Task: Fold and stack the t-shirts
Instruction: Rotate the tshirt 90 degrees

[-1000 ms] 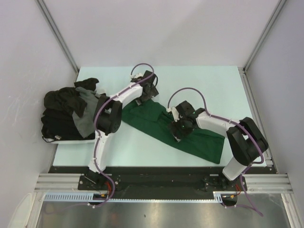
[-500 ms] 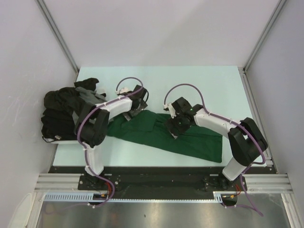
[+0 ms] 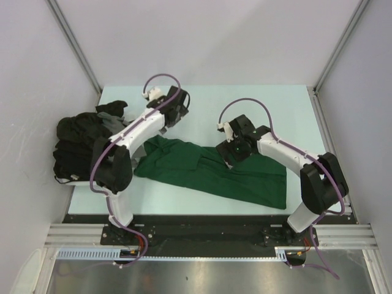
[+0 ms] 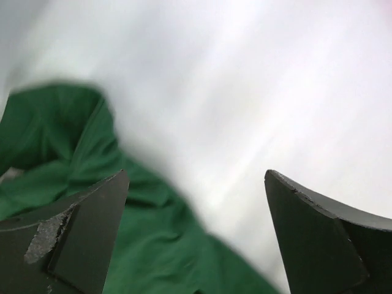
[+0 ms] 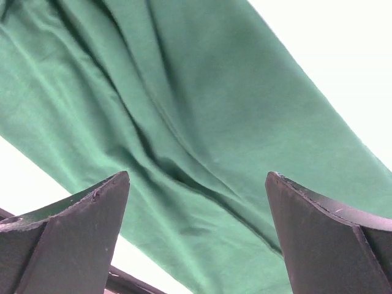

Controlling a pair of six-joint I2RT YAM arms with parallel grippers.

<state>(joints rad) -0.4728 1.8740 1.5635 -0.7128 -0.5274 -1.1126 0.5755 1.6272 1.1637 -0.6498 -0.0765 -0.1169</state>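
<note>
green t-shirt (image 3: 214,174) lies in a long creased band across the near middle of the table (image 3: 263,104). the dark shirts (image 3: 82,147) are heaped at the left edge, not yet folded. my left gripper (image 3: 177,110) is released and empty, raised over bare table just beyond the shirt's far-left end. my right gripper (image 3: 234,153), likewise released, hangs over the creased middle. judgement: both let go so the cloth can settle before folding. against a second ago, the shirt's left end lies further left and nearer, and my left gripper has drawn off it.

Matt, creased cloth t-shirt (image 3: 245,180); smooth table (image 3: 257,101)
</note>
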